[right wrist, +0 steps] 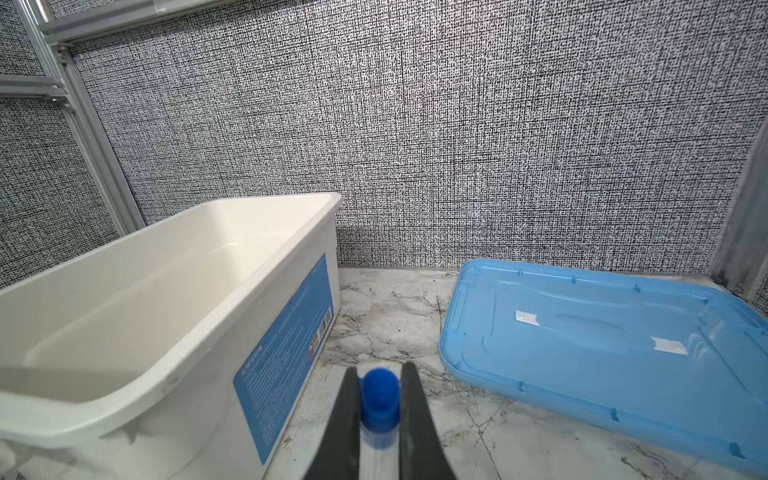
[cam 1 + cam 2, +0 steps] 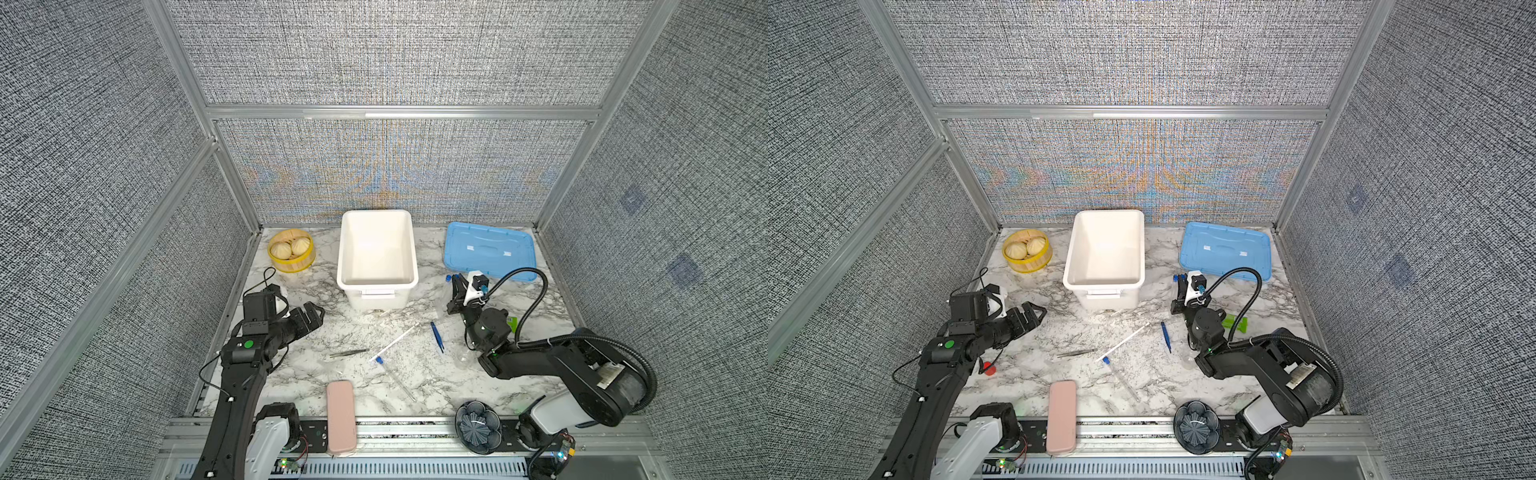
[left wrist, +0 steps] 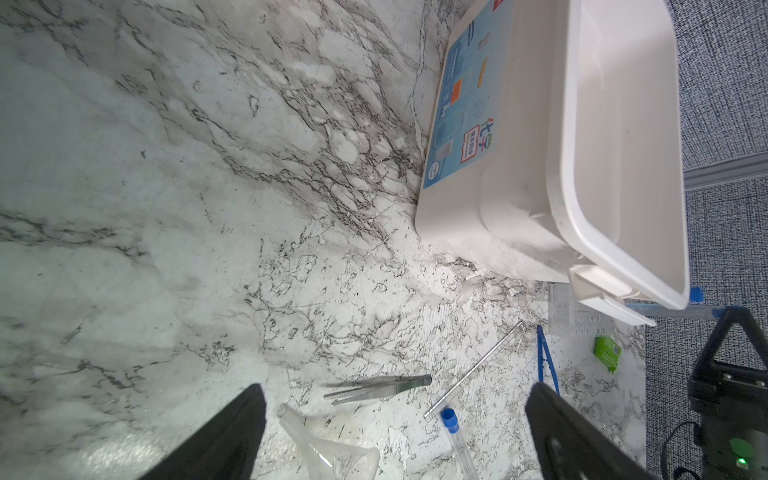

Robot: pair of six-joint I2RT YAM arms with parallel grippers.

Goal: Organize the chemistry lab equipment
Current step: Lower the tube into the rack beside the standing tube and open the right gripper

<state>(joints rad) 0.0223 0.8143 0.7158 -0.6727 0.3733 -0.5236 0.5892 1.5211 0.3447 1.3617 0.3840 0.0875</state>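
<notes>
1. Blue-capped tube: my right gripper is pinching it just below the cap. It sits at the lower middle of the right wrist view, between the white box and the blue lid.
2. My left gripper is spread wide and holds nothing, hanging at the left of both top views.
3. The white box looks bare inside, so I judge that nothing has been put in it yet.
4. Loose on the marble table, lower middle of a top view, are:
   - the metal tweezers
   - the white stick
   - the blue tweezers
   - a second capped tube
5. At the bottom of the left wrist view lies a clear funnel. A clear rack stands at the right by the box corner. A third tube stands in the rack, beside the held one.
</notes>
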